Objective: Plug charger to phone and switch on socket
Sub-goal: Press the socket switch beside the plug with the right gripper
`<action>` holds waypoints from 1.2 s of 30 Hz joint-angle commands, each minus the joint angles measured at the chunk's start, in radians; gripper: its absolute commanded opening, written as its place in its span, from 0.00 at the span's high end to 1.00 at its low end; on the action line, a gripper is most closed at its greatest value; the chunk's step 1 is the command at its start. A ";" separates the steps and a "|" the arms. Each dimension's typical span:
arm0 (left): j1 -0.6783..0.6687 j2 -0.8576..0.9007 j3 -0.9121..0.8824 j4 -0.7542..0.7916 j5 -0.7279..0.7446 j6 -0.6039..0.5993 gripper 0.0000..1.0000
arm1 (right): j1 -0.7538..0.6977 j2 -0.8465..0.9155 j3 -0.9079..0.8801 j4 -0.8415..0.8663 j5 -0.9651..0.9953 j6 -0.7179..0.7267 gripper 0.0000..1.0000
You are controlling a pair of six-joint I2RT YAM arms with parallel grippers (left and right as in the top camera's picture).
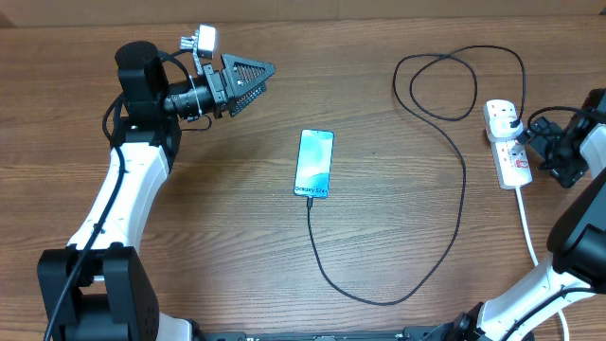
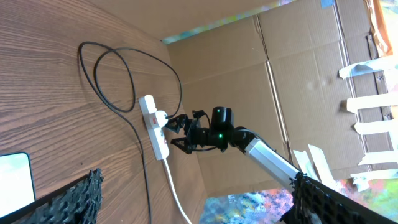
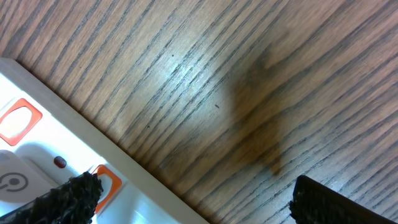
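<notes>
1. Overhead: phone (image 1: 314,163) mid-table, charger (image 1: 463,180) meeting its bottom edge; left gripper (image 1: 258,87), wide open and empty, at its ten o'clock.
2. Left wrist: right gripper (image 2: 176,132) just beside socket (image 2: 154,124).
3. Right wrist: fingers (image 3: 74,196) spread, empty; socket's orange switches (image 3: 18,121) at eight o'clock.

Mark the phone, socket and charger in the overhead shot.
phone (image 1: 314,163), overhead view, middle of its light blue screen.
socket (image 1: 514,169), overhead view, on its reddish-pink panel.
charger (image 1: 465,189), overhead view, on the black cable's long right-hand curve.
</notes>
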 commanded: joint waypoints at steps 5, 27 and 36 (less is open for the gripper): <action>0.000 -0.004 0.006 0.003 0.001 0.023 0.00 | 0.018 0.015 0.000 -0.044 -0.047 -0.017 0.00; 0.000 -0.004 0.006 0.003 0.001 0.023 0.00 | 0.040 -0.011 0.039 -0.125 0.064 -0.024 0.00; 0.000 -0.004 0.006 0.003 0.001 0.023 0.01 | 0.043 -0.122 0.198 -0.302 0.072 -0.025 0.00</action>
